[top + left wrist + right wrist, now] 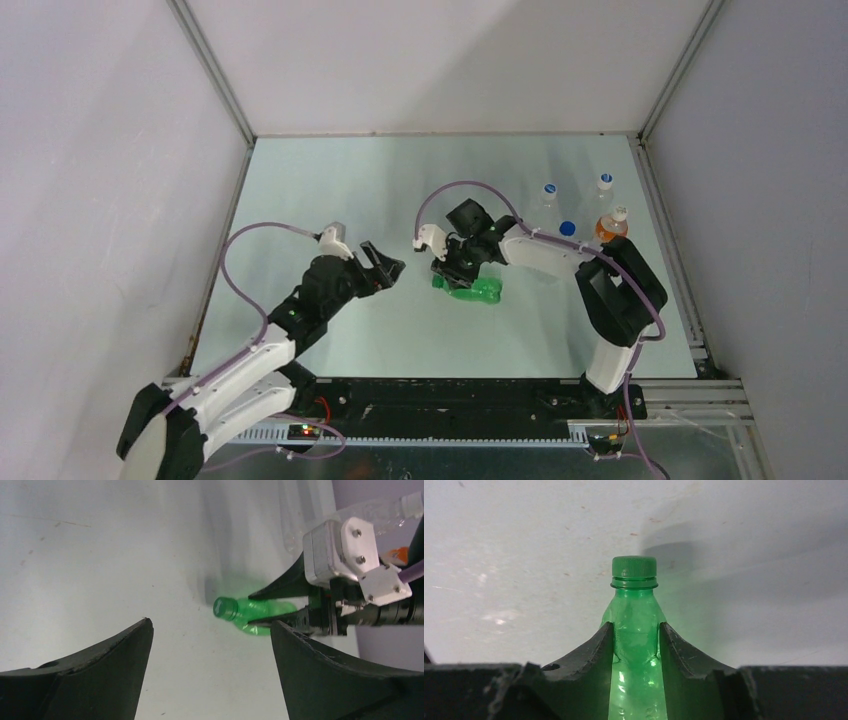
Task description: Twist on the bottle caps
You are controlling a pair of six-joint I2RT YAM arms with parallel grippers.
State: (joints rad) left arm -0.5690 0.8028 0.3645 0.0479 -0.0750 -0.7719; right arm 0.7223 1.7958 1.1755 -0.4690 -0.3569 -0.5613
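1. Top view: the green bottle [478, 291] lies on its side on the table [330, 180], a little right of centre. Its long axis runs roughly left to right, neck end toward the left arm. The right gripper [452, 272] sits over the neck end and leaves the cap in sight just left of its fingers. The left gripper [392, 268] hangs just to the left, apart from the bottle. Far right stand two clear bottles [547, 198] and an orange bottle [607, 228], with a solid blue cap [568, 228] between them; whether it sits on a bottle I cannot tell.

2. Left wrist view: the left gripper [211, 625] is spread wide with nothing between its fingers [100, 665]. Beyond them the green cap [225, 608] faces this camera, with the bottle's body running away behind it. The right gripper's fingers flank the bottle's shoulder.

3. Right wrist view: the right gripper [636, 626] is clamped on the green bottle [636, 605], both fingers [589, 655] pressing its shoulder just below the neck. The green cap [634, 569] sits on the neck, pointing straight away from the wrist.
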